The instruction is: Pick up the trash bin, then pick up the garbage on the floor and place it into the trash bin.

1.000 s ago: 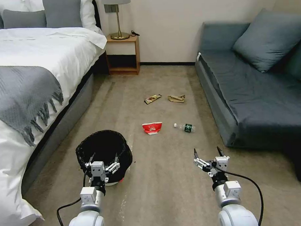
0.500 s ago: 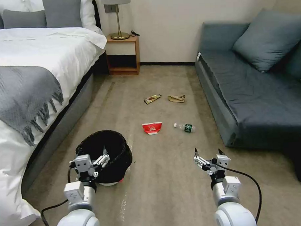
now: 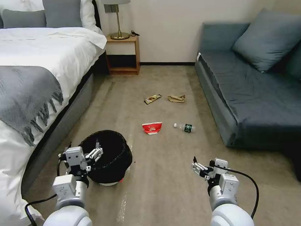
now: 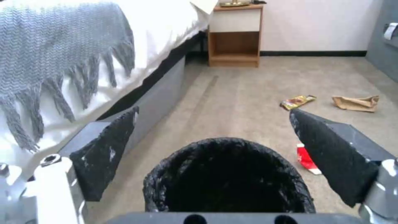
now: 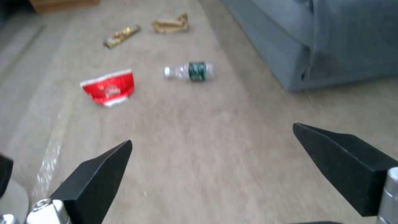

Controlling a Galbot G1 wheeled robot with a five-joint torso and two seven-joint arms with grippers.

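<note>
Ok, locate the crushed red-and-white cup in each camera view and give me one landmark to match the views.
Head view: the cup lies mid-floor, beyond the trash bin, left of the bottle.
Left wrist view: a red sliver of the cup shows beside one finger.
Right wrist view: the cup lies ahead, the bottle next to it.
Shared landmark: the snack wrapper.

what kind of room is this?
Likely a bedroom or hotel room: a made bed with white linen and a grey fringed throw, a wooden nightstand carrying a brass lamp, and a grey-blue sofa across the carpet.
</note>
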